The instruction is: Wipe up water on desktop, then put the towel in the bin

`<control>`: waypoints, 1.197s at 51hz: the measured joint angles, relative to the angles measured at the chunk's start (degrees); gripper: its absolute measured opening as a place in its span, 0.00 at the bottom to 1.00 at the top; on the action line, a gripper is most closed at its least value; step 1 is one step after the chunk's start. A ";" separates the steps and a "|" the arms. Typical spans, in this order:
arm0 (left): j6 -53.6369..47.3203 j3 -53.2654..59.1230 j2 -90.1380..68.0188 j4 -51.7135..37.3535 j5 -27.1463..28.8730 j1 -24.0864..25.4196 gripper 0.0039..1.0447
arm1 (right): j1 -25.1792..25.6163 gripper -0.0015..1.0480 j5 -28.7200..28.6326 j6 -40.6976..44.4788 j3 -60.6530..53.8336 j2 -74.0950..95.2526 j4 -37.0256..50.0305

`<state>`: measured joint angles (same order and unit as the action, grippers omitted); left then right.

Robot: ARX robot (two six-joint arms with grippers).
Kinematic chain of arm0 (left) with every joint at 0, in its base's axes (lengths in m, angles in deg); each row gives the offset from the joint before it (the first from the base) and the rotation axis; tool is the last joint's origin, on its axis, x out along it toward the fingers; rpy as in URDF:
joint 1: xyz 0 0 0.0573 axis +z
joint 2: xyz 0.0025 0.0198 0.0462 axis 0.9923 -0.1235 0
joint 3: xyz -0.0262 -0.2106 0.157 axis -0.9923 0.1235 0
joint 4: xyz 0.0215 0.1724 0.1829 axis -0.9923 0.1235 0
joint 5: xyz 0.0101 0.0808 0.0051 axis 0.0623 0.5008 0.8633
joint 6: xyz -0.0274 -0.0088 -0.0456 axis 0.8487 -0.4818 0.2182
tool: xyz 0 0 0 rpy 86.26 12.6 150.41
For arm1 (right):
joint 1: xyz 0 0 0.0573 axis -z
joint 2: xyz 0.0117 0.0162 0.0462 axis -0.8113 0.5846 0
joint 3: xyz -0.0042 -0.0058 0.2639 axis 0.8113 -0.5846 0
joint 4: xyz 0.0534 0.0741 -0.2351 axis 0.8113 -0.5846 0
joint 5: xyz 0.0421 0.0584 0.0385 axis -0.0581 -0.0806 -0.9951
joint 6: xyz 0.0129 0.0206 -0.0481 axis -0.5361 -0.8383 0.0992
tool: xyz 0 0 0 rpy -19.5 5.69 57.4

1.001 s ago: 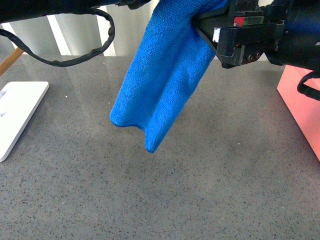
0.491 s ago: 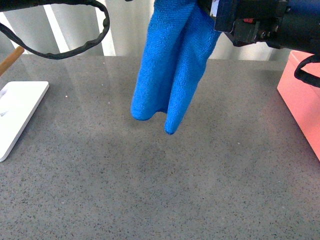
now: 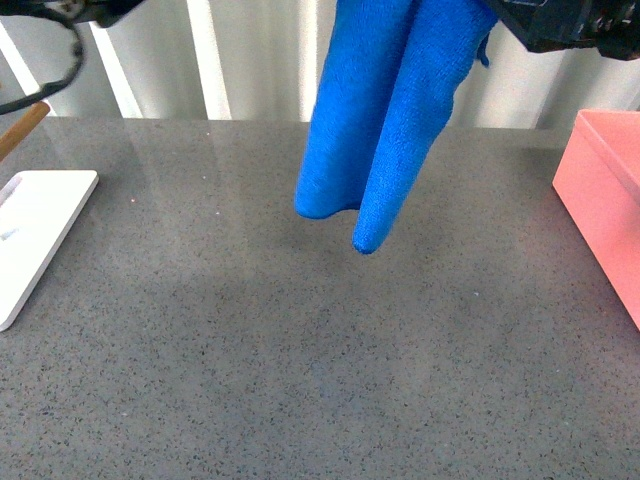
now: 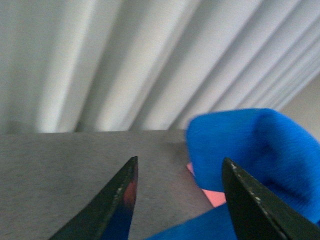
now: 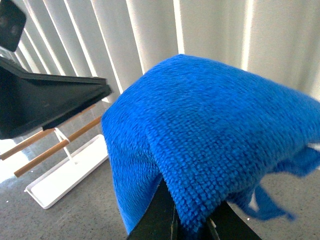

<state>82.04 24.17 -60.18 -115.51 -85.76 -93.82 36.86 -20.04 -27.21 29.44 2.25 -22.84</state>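
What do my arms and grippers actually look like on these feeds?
Left gripper: two dark, tapering, blade-like fingers with pale, scuffed edges. Right gripper: black fingers, mostly hidden under the towel. In the front view, the right arm is a boxy black housing, and a black cable loops on the robot's left side.

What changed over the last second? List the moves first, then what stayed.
The towel rose and swung toward the bin, its tip now well clear of the desktop. The right gripper carrying it lifted mostly out of the front view, fingers now shut on it. Bin and white tray stayed put.
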 joint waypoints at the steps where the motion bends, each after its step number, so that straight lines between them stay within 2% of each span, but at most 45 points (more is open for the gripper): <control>1: 0.00 0.35 0.33 0.24 0.39 0.94 0.55 | 0.11 0.03 0.13 -0.07 0.00 -0.09 0.00; 4: 0.00 1.62 1.77 2.45 0.83 4.72 0.69 | 0.28 0.03 0.39 -0.28 0.00 -0.15 0.00; 11: -3.78 5.70 7.32 9.42 -1.79 9.88 0.93 | 0.85 0.03 0.07 -0.42 -0.28 -1.46 -0.28; 13: -5.20 6.67 8.90 12.07 -1.60 10.75 0.95 | 1.16 0.03 0.04 -0.42 -0.46 -1.90 -0.31; 16: -7.67 8.28 11.85 16.87 -0.96 12.09 0.93 | 1.66 0.03 -0.39 -0.55 -0.85 -2.56 -0.44; 27: -12.63 16.96 26.82 29.57 -5.44 14.29 0.94 | 2.71 0.03 -1.31 -0.24 -2.93 -3.17 -0.55; 34: -13.03 19.87 36.17 34.93 -7.89 15.50 0.94 | 2.54 0.03 -1.36 0.11 -2.97 -3.06 -0.55; 43: -12.87 20.65 46.42 41.51 -10.25 20.24 0.94 | 2.38 0.03 -0.85 0.57 -3.43 -3.06 -0.57; 45: -14.16 21.88 48.85 39.67 -6.71 20.59 0.90 | 2.38 0.03 -0.55 0.74 -3.61 -3.06 -0.83; 48: -17.49 25.00 51.82 32.83 3.13 20.85 0.81 | 2.38 0.03 -0.42 0.98 -3.74 -3.06 -1.20; 53: -20.81 29.42 56.00 27.15 12.35 19.93 0.64 | 2.62 0.03 0.09 1.11 -3.89 -3.08 -2.27; 61: -22.51 35.26 60.81 27.06 15.26 17.11 0.29 | 3.04 0.03 0.81 1.88 -4.70 -4.55 -3.67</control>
<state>59.53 59.43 0.62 -88.45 -70.51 -76.71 39.90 -19.23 -25.33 24.74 -2.30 -26.51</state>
